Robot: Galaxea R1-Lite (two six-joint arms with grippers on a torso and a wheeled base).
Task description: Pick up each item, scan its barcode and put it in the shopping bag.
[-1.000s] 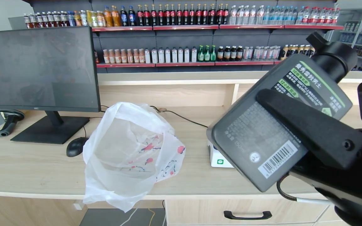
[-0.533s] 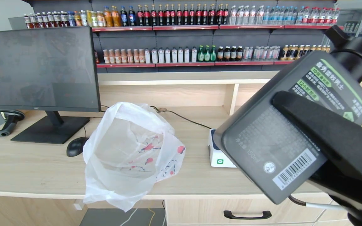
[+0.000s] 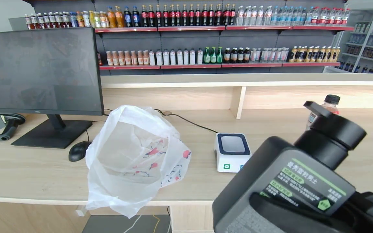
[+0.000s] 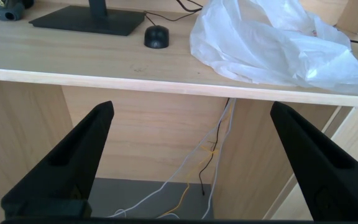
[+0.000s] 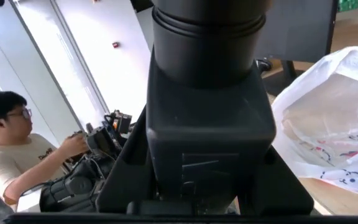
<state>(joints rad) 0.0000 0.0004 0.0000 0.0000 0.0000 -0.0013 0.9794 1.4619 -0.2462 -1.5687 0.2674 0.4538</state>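
Note:
A black flip-cap bottle (image 3: 303, 181) with a green-printed label fills the lower right of the head view. My right gripper (image 3: 280, 212) is shut on it, one dark finger lying across its face. The right wrist view looks along the same bottle (image 5: 210, 124) clamped between the fingers. The white barcode scanner (image 3: 231, 155) stands on the counter just left of the bottle. The white shopping bag (image 3: 134, 155) with red prints stands open at the counter's front edge. My left gripper (image 4: 191, 162) is open above counter height, with the bag (image 4: 272, 40) ahead of it.
A drink bottle (image 3: 327, 106) with a black cap stands on the counter at the right. A monitor (image 3: 40, 71), a mouse (image 3: 78, 151) and a handheld scanner (image 3: 10, 126) occupy the left. A cable (image 3: 189, 121) runs behind the bag. Drink shelves line the back wall.
My right gripper has carried the black bottle rightward, then down to the lower right. The barcode scanner it had been covering is now in full view. The bag has not moved.

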